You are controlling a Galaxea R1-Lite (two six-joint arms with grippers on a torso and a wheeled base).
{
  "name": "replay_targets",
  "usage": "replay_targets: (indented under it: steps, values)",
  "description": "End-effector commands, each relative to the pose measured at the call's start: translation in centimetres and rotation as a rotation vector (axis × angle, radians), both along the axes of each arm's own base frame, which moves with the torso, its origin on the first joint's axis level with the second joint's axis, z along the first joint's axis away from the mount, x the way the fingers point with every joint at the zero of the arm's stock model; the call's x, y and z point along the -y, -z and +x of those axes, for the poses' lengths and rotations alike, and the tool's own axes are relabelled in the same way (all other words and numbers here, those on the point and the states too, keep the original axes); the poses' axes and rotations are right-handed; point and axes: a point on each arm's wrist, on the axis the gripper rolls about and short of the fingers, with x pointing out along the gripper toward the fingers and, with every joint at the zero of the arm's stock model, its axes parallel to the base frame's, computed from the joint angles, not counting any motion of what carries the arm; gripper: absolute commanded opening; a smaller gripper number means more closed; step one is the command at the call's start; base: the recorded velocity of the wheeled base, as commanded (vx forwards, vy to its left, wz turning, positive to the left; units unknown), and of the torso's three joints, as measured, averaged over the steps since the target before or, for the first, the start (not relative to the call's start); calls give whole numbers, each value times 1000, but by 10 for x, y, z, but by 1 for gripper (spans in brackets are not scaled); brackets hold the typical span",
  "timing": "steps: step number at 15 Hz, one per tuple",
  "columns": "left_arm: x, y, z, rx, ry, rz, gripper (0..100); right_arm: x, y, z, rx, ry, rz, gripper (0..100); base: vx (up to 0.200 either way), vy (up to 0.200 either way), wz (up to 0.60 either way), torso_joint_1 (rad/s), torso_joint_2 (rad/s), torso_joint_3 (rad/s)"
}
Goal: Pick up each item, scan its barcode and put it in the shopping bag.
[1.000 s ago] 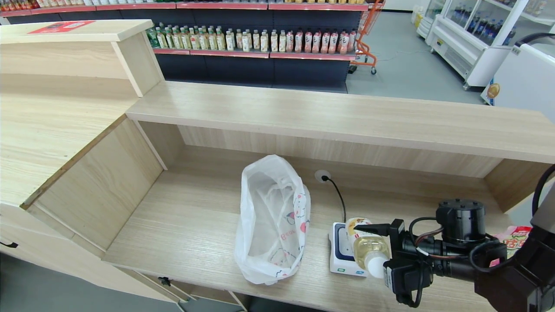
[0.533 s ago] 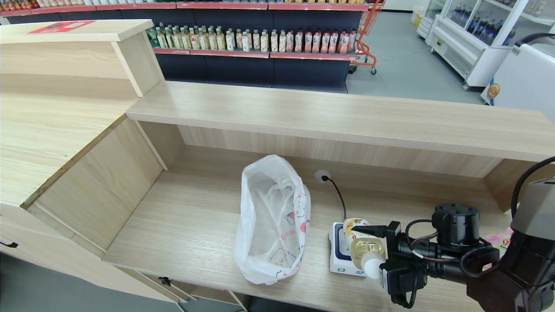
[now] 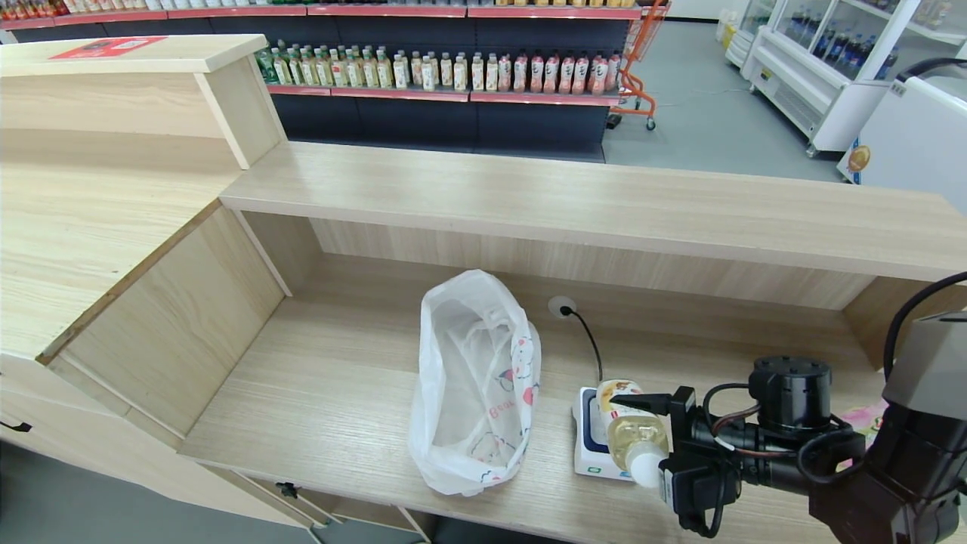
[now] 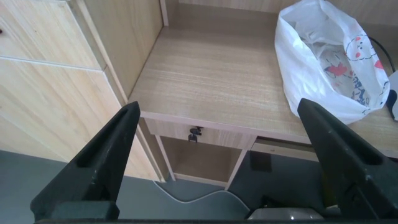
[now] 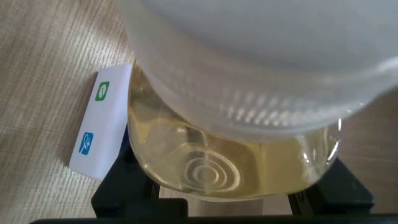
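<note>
Since 1 s ago R arm [image 3: 786, 457] w/ bottle [image 3: 633, 444] stayed nearly still over scanner [image 3: 588, 446]. L fingers [image 4: 106, 162] wide apart, off tabletop [image 4: 211, 93] front edge. R fingers [image 3: 642, 399] clamp bottle sideways, cap toward robot, hiding part of scanner. Shopping bag [image 3: 472, 385] just left of scanner, mouth open. Pink packet [image 3: 861, 415] mostly hidden behind R arm. Cable [image 3: 588, 340] runs back from scanner.

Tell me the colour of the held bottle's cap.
White: cap of the bottle, best in head view.
</note>
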Motion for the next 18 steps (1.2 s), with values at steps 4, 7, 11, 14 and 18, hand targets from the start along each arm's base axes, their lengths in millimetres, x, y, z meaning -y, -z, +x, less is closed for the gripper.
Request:
replay_targets:
  steps: [4,7,11,14,18]
  values:
    - [0,0,0,0,0,0,100,0,-6,-1,6,5,13,0,0,0,0,0,0,0]
    - [0,0,0,0,0,0,100,-1,-42,-3,16,83,140,0,0,0,0,0,0,0]
    - [0,0,0,0,0,-2,100,-12,-136,-22,-89,380,483,0,0,0,0,0,0,0]
    - [0,0,0,-1,0,-2,100,-3,-179,-46,-410,488,678,0,0,0,0,0,0,0]
    - [0,0,0,0,0,-6,100,5,-195,-67,-701,566,967,0,0,100,0,0,1,1]
